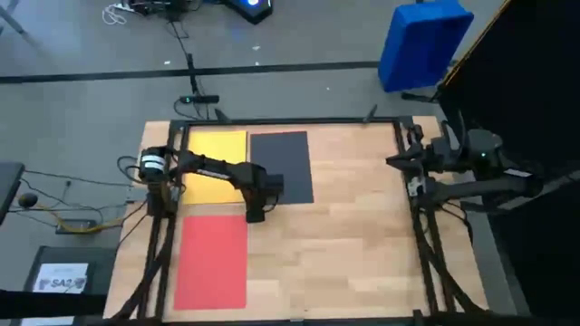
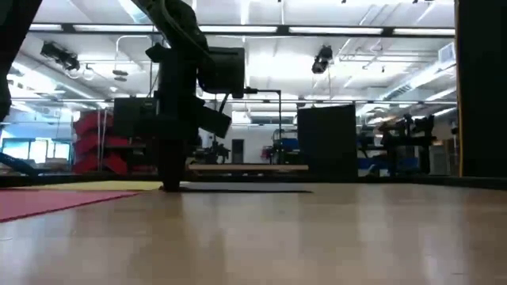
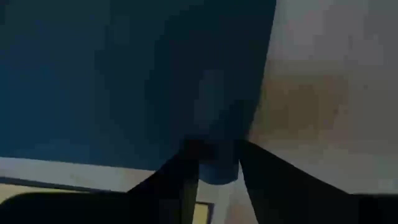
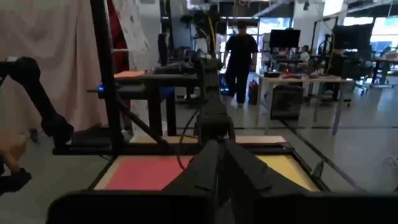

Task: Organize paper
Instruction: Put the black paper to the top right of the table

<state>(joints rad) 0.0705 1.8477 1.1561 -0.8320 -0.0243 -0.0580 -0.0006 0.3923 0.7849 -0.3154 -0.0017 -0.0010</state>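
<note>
The left end effector (image 1: 255,215), centre-left in the high view, pinched the black sheet's (image 1: 283,163) corner; a weak pinch risked slipping or creasing. The right end effector (image 1: 395,162) waited closed.

Yellow sheet (image 1: 216,163) beside dark grey sheet (image 1: 283,161), red sheet (image 1: 211,263) nearer, all flat

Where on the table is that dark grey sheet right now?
From above, the dark grey sheet lies at the table's far left-centre, right beside the yellow sheet, with the left tool down at its near corner.
</note>
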